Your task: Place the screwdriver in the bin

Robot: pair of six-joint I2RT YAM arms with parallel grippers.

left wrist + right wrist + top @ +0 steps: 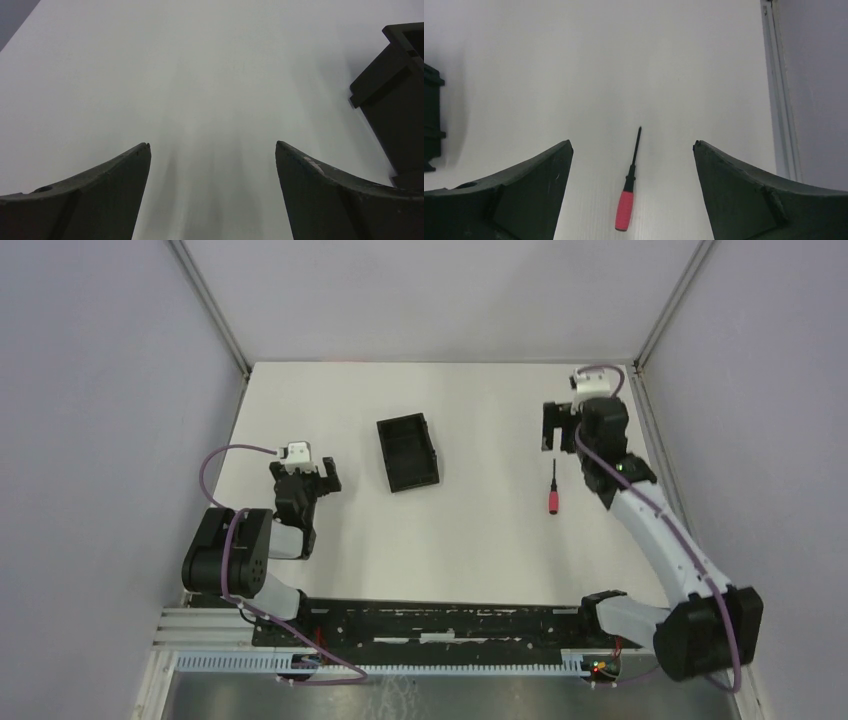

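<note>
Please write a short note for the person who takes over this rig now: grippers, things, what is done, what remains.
The left gripper is open and empty, left of the bin.
The right gripper is open and empty, near the screwdriver, not touching it.
The screwdriver lies on the table, right of the bin.
Done: nothing yet.
Left: grasp it, drop it in the bin.

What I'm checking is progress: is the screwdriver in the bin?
No, the screwdriver lies on the bare table, well apart from the empty bin.
</note>
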